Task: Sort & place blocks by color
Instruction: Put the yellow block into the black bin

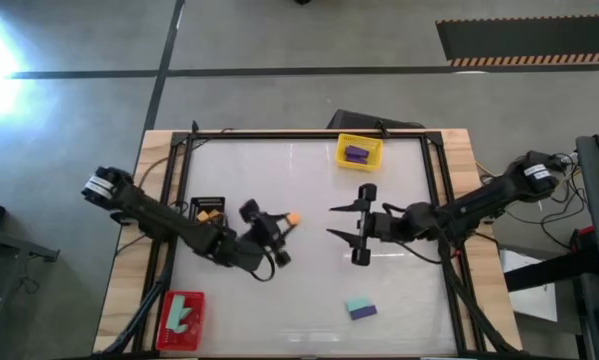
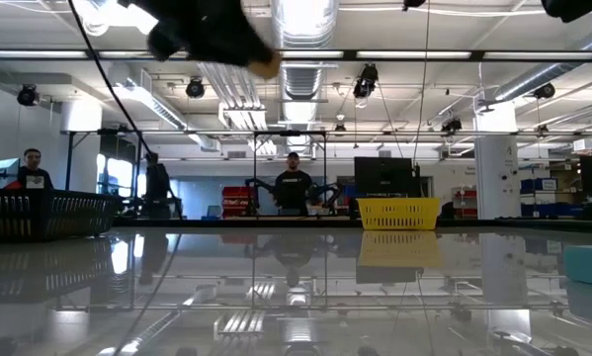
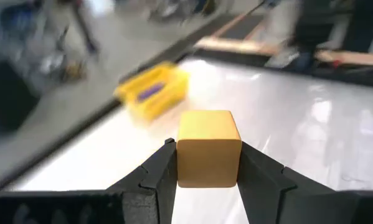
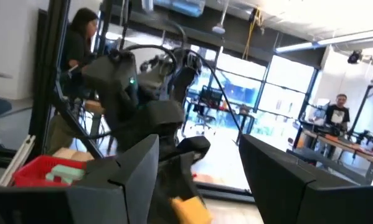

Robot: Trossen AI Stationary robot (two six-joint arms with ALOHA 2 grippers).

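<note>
Orange cube (image 1: 293, 218) sits clamped in my left tool (image 1: 285, 222), mid-frame above the tabletop (image 1: 309, 280). My right tool (image 1: 341, 223), jaws spread and empty, faces it closely; they could collide and knock the cube loose.

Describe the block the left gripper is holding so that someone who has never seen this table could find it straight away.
Start at the white table and follow the left arm in from the left edge to the left gripper, near the table's middle. Clamped between its fingers, clear of the surface, is an orange cube. The other loose blocks are teal and purple, lying near the front edge.
</note>
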